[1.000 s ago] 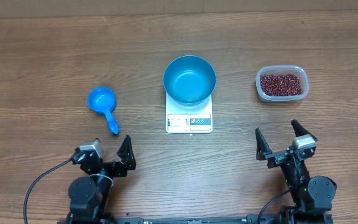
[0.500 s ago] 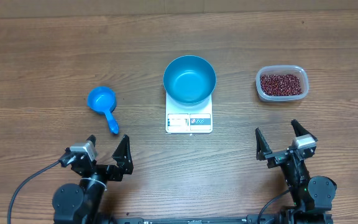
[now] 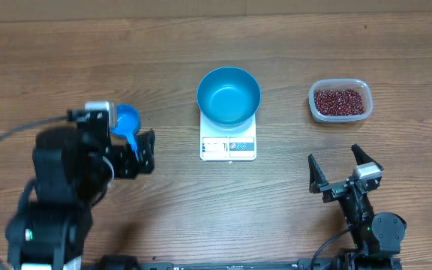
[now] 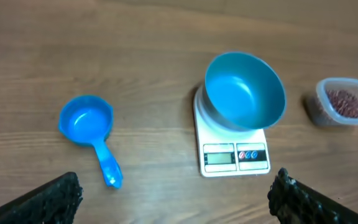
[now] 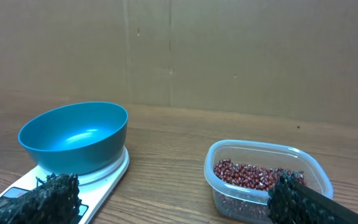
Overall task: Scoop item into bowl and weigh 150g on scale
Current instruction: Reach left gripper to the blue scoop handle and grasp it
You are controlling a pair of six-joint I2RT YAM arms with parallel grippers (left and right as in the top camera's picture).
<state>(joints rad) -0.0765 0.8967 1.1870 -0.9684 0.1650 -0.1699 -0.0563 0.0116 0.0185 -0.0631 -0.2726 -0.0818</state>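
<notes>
Lighting's pretty even and soft, warm-ish, coming from overhead, so the table [image 3: 291, 217] has no harsh shadows, just a faint one hugging the bowl [image 3: 229, 95]. There's a slight sheen inside it in the right wrist view. The left arm [image 3: 58, 172] looks smeared and blurry from above, and the jaws in both wrist shots are dark, fuzzy blobs.

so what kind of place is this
Likely a robot test bench, not a real kitchen: wood-grain table, plain brown board behind it, and a scale, blue bowl and tub of beans.
</notes>
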